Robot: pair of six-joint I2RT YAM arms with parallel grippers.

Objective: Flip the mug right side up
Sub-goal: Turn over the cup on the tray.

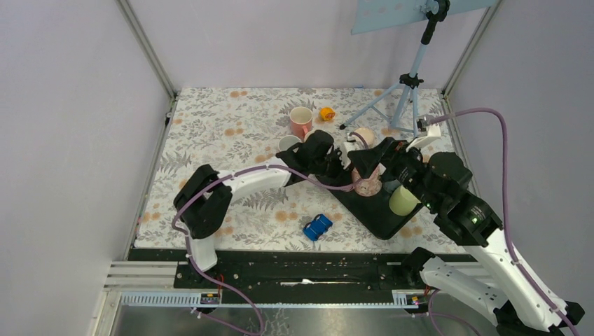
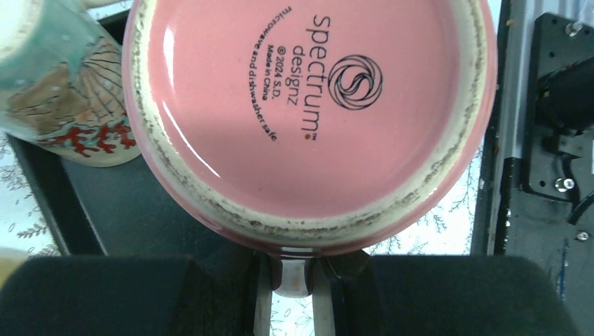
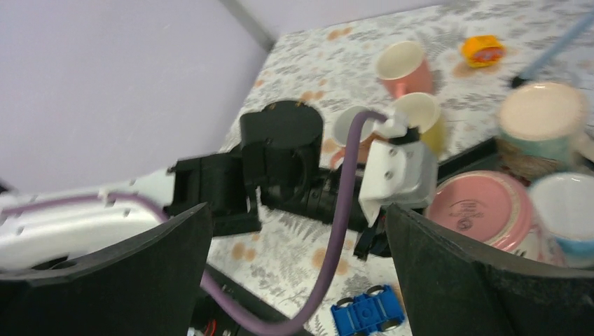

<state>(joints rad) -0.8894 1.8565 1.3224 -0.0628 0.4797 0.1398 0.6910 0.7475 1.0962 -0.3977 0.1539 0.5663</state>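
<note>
Left hand [image 2: 292, 297] pinched the base-up pink mug [image 2: 308, 119] narrowly; flipping could slip it or clip the coral-print mug [image 2: 63, 91] beside it.

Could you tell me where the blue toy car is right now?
In the top view, the blue toy car sits on the tablecloth near the front edge, just left of the black tray.

**Glaze, Grit and Matt Black**

We found the pink glazed ceramic mug [image 2: 308, 119] glossy and smooth across its base, with bright highlights on the glaze. Its pale unglazed foot ring [image 2: 157, 150] looked rough and speckled. The flat black tray [image 2: 133, 210] was matt. The small blue plastic toy car [image 1: 317, 227] looked smooth, and the flower-printed table covering [image 1: 231, 126] looked dull.
</note>
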